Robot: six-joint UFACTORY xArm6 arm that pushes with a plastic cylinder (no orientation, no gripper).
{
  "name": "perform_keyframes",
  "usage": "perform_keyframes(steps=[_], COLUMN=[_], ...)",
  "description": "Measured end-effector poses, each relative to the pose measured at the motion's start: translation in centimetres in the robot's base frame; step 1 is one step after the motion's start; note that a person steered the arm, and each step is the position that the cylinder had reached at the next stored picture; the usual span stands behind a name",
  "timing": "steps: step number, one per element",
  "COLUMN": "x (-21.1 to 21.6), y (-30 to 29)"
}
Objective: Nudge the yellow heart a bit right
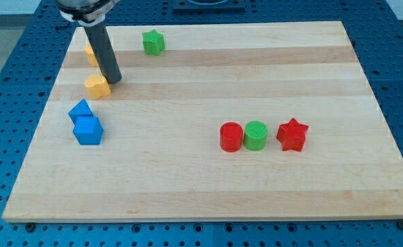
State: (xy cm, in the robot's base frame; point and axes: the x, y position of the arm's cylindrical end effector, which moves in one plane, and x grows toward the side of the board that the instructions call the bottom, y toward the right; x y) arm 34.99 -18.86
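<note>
The yellow heart (97,86) lies near the board's left edge, in the upper left of the view. My tip (114,80) rests on the board just to the right of the heart, touching or almost touching its upper right side. The dark rod rises from there toward the view's top left. A second yellow block (90,53), its shape unclear, is partly hidden behind the rod above the heart.
A green star (153,42) sits near the top edge. Two blue blocks (86,123) lie below the heart, a cube in front. A red cylinder (231,136), a green cylinder (255,135) and a red star (292,134) stand in a row at the right.
</note>
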Motion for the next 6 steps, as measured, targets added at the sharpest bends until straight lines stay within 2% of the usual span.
perform_keyframes(steps=[1, 3, 6], x=[-1.5, -1.2, 2.1], y=[-0.7, -5.9, -4.2])
